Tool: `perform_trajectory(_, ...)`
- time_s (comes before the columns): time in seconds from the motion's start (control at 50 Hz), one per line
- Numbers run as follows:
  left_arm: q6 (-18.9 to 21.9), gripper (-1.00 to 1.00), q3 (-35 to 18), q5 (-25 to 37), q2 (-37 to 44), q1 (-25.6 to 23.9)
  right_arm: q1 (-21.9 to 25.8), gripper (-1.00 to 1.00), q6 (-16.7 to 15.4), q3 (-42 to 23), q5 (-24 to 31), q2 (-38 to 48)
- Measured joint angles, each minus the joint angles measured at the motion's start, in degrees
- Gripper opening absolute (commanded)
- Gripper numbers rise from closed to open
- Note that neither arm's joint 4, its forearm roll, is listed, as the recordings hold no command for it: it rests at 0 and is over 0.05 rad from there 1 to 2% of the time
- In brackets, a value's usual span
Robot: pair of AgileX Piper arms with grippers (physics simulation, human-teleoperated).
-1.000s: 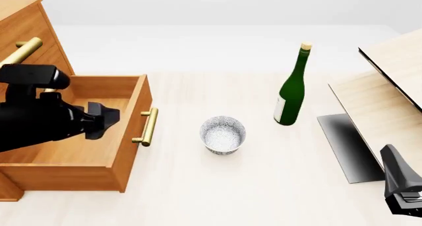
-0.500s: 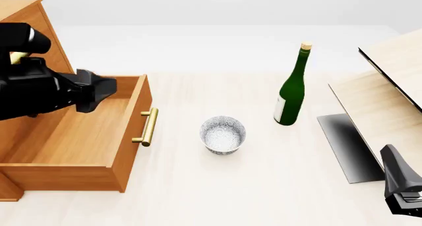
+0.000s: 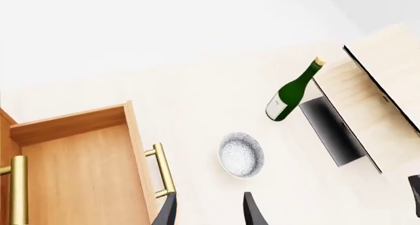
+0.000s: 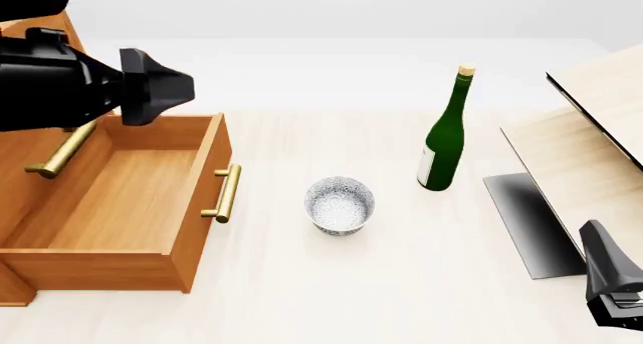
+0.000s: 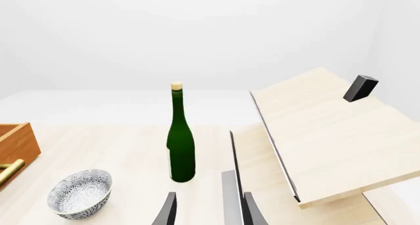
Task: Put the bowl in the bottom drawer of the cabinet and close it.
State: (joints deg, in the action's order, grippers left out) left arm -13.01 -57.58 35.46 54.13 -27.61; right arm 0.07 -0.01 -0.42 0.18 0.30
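The speckled silvery bowl [image 4: 339, 205] stands upright on the table, a little to the right of the bottom drawer [image 4: 120, 201]. That drawer is pulled open from the cabinet [image 4: 25, 144], with its brass handle [image 4: 226, 193] facing the bowl. My left gripper [image 4: 173, 88] hovers above the drawer's back edge, open and holding nothing. In the left wrist view its fingertips [image 3: 208, 215] frame the table near the bowl [image 3: 241, 154] and the drawer [image 3: 72, 176]. My right gripper [image 4: 611, 287] rests low at the near right, open [image 5: 208, 212], with the bowl [image 5: 80, 193] far off.
A tall green bottle [image 4: 445, 133] stands right of the bowl, behind it. A pale plywood structure [image 4: 592, 141] with a dark panel [image 4: 528, 223] fills the right side. An upper drawer's brass handle [image 4: 62, 152] sticks out over the open drawer.
My left arm has risen out of the open drawer and moved up and back, to above the drawer's rear edge. The bowl, bottle and right arm have not moved.
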Motion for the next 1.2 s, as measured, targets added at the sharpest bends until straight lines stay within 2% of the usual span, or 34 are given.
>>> perform_trajectory(0.28, -5.88, 1.00, -7.72, 4.36, 2.29, -4.96, 0.00, 1.00, 0.00, 0.00, 0.00, 0.00)
perform_trajectory(0.6, -10.85, 1.00, -13.52, 6.57, 6.34, -6.54, 0.00, 1.00, 0.00, 0.00, 0.00, 0.00)
perform_trajectory(0.8, -12.02, 1.00, -14.41, 5.75, 9.65, -5.12, 0.00, 1.00, 0.00, 0.00, 0.00, 0.00)
perform_trajectory(1.2, -11.63, 1.00, -15.41, 2.35, 18.74, -2.19, 0.00, 1.00, 0.00, 0.00, 0.00, 0.00)
